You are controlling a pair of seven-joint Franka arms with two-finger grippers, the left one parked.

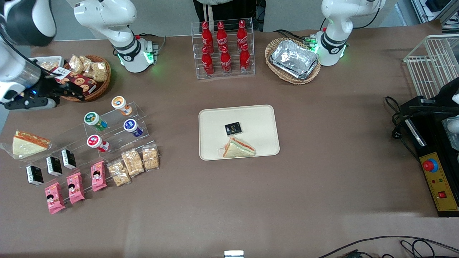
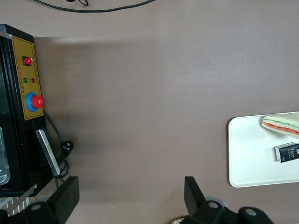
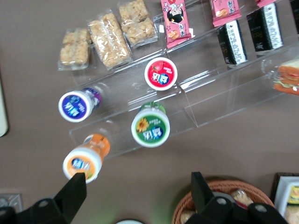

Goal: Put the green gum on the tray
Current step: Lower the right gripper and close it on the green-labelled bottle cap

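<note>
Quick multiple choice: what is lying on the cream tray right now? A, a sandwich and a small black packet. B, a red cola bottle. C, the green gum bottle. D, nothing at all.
A: the tray holds a wrapped sandwich and a small black packet; the green gum stands on the clear acrylic stand, and the gripper hangs open near the snack basket.

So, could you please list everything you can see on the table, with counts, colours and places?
green gum: 1, green, clear stepped stand
other gum bottles: 3, orange, purple, red, same stand
tray: 1, cream, table centre
black packet: 1, on tray
sandwich: 1, on tray
second sandwich: 1, working arm's end
cola bottles: 6, red, clear rack
foil trays: silver stack, wicker basket
pink packets: 3
claw: open, above table near snack basket
</note>
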